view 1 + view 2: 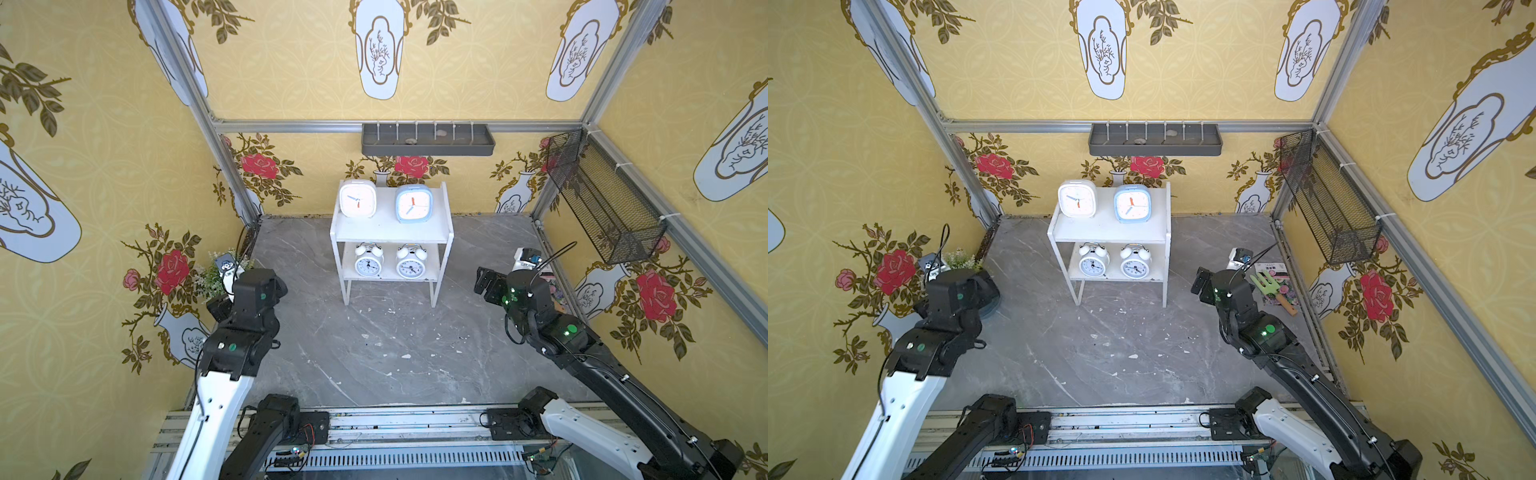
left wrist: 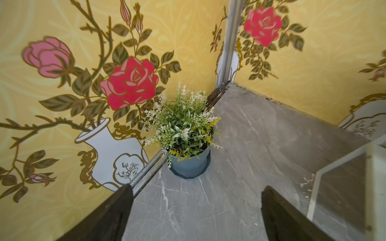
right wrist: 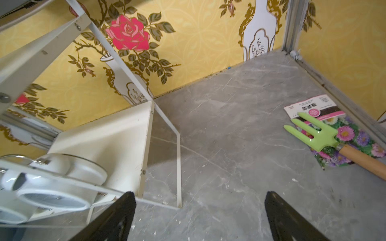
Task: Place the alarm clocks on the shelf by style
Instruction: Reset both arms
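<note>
You have all four alarm clocks on the small white two-tier shelf (image 1: 390, 232), which stands on the grey marble-patterned tabletop (image 1: 374, 357) near the back wall, between your two arms. In both top views its upper board carries the white rounded-square clock (image 1: 358, 199) on your left and the light blue rounded-square clock (image 1: 414, 204) on your right, both upright, just beside each other with a small gap. On the lower board stand the two round white ones: the left twin-bell clock (image 1: 368, 262) under the white square one and the right twin-bell clock (image 1: 411, 263) under the blue one, faces toward you. Your left gripper (image 2: 197, 187) hangs over the tabletop off the shelf's left side, its black fingers (image 2: 108, 215) spread wide with nothing between them. Its wrist view looks at a small artificial plant in a blue-grey pot (image 2: 189, 164) against the left wall. Your right gripper (image 3: 200, 193) hangs off the shelf's right side, its black fingers (image 3: 292, 219) likewise wide apart and empty. By the right wall a light green garden fork with a wooden handle (image 3: 319, 135) lies across a flowered seed packet (image 3: 309, 108). A grey plastic tray (image 1: 428, 139) is mounted on the back wall above the shelf, and a black wire mesh basket (image 1: 602, 199) on the right wall.
</note>
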Robot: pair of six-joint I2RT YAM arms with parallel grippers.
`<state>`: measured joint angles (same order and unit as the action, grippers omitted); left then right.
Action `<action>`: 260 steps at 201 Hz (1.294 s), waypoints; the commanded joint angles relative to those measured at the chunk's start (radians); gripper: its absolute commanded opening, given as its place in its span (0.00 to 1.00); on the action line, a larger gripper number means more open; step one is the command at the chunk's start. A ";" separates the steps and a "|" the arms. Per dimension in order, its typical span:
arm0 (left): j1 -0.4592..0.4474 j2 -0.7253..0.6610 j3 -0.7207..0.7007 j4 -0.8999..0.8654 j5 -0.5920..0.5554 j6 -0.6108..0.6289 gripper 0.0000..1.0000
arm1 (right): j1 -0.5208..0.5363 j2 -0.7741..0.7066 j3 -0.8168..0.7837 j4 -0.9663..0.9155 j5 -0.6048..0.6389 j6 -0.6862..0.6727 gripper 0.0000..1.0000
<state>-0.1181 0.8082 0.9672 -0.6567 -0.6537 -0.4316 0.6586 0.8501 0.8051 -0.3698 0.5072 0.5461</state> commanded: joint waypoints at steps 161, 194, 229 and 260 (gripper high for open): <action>0.071 0.260 -0.634 1.245 0.323 0.424 0.99 | -0.671 0.403 -0.676 1.329 -0.214 -0.401 0.98; 0.071 0.233 -0.700 1.233 0.301 0.399 0.99 | -0.731 0.606 -0.648 1.487 -0.407 -0.450 0.98; 0.071 0.412 -0.769 1.503 0.325 0.420 0.99 | -0.733 0.564 -0.648 1.415 -0.396 -0.422 0.98; 0.088 0.497 -0.798 1.634 0.387 0.433 0.99 | -0.732 0.576 -0.653 1.441 -0.385 -0.430 0.98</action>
<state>-0.0387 1.2594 0.1890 0.7753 -0.3077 -0.0177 -0.0765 1.4254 0.1539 1.0042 0.1318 0.1295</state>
